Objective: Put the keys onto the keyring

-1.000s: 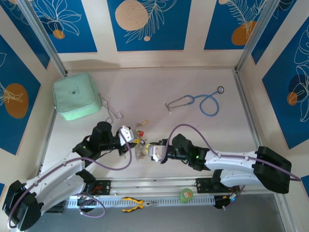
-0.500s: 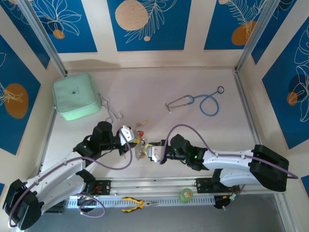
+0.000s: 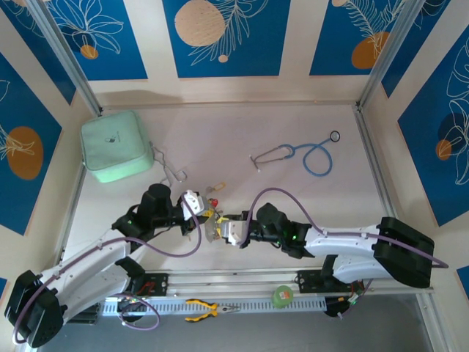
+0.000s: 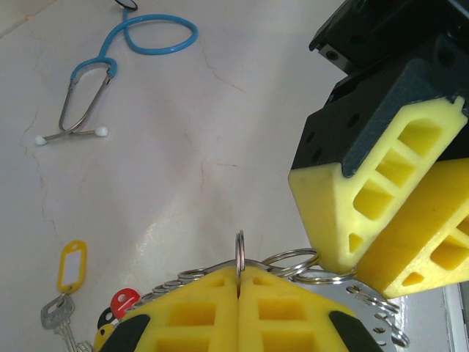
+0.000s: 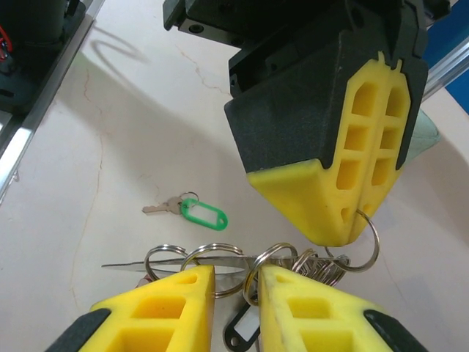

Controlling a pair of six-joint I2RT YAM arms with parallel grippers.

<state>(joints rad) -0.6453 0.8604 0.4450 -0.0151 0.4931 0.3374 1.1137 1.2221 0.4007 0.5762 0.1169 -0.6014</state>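
Two robot arms meet near the front middle of a pale surface, their yellow-tipped pincers almost touching. The left pincer is fully closed. Its two fingers press together on a small split ring that stands upright between their tips. The right pincer sits just opposite, its fingers a narrow gap apart. More split rings lie in and around that gap, and I cannot tell whether it grips any of them.

The keyring, a flat grey plate with split rings along its edge, is held up between both pincers and is partly hidden by the left fingers. The keys are scattered close by. A yellow-tagged key and a red tag lie just beside the left pincer. A green-tagged key lies apart on the bare surface, and a black tag shows between the right fingers.

Farther back rest a blue stethoscope and, at the left, a mint-green pouch. Pliers lie on the rail in front of the arm bases.
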